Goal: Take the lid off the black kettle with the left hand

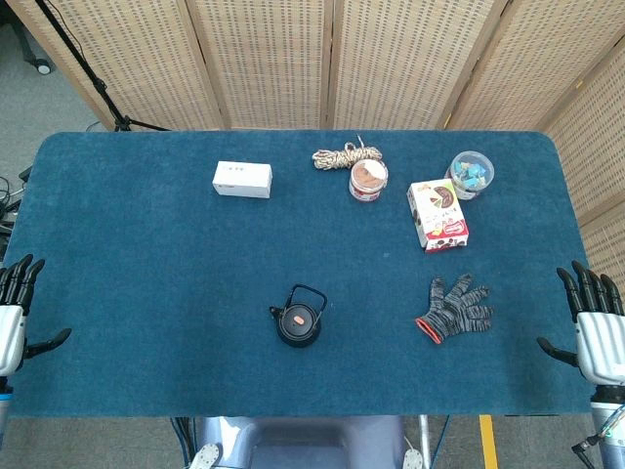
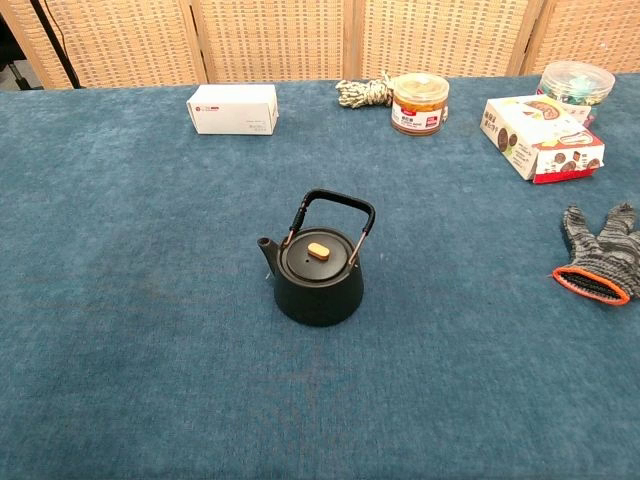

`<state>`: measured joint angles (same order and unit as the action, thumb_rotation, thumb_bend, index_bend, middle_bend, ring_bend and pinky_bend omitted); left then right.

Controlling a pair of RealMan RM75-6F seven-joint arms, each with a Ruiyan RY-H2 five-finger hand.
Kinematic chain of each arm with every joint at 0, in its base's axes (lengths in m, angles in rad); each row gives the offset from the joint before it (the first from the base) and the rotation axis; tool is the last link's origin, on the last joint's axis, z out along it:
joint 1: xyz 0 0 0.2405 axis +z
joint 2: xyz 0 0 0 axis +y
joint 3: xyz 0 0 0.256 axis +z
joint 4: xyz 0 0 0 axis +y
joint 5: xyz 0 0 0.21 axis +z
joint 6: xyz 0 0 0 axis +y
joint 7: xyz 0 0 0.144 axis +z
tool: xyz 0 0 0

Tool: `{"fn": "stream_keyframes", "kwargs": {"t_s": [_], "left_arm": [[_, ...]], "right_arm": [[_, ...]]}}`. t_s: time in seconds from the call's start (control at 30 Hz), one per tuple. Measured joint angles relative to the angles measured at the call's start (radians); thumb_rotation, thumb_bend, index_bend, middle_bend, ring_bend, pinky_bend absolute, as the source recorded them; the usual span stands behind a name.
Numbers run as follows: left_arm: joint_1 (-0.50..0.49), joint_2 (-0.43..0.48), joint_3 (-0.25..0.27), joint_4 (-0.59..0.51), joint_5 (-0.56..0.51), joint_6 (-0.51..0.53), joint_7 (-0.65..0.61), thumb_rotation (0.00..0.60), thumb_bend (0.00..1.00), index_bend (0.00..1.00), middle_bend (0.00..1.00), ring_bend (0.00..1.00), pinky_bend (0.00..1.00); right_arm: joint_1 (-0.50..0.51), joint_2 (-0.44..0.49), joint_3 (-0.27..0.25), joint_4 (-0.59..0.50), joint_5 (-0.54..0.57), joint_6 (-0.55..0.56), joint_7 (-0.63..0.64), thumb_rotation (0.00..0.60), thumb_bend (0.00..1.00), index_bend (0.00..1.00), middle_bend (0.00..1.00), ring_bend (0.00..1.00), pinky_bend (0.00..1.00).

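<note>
Covering nearly the whole shot is the desk with its dark blue felt top, and wicker screens stand behind it. At the far edges of the head view, the left robot hand and right robot hand both sit with fingers spread, holding nothing, well apart from everything else. Neither one shows in the chest view.

Next down in size, a cookie box lies at the back right, with a grey knit glove nearer the front right edge. A white box sits at the back left.

Then the black kettle, standing upright near the front middle of the desk, handle raised, spout pointing left. Its lid is still on, with a small orange knob on top. Nothing is close around it, so it's pretty open on all sides.

Smaller stuff along the back: a jar with a brown lid, a clear tub of colourful bits, and a coil of rope just beside the jar.
</note>
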<state>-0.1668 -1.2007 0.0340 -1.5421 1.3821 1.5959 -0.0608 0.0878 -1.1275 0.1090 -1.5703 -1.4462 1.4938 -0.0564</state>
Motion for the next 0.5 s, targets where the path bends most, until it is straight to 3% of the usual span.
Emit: {"fn": "stream_keyframes", "kwargs": {"t_s": [0.33, 0.5], "left_arm": [[-0.001, 0.008, -0.011, -0.002, 0.051, -0.042, -0.004, 0.6, 0.09, 0.0, 0.0, 0.0, 0.0], [-0.055, 0.03, -0.016, -0.047, 0.1, -0.119, 0.006, 0.6, 0.09, 0.04, 0.0, 0.0, 0.0]], "right_arm": [[-0.005, 0.007, 0.002, -0.007, -0.001, 0.008, 0.007, 0.6, 0.0, 0.0, 0.0, 0.0, 0.0], [-0.003, 0.006, 0.002, -0.006, 0.005, -0.001, 0.008, 0.6, 0.0, 0.0, 0.0, 0.0, 0.0]]}}
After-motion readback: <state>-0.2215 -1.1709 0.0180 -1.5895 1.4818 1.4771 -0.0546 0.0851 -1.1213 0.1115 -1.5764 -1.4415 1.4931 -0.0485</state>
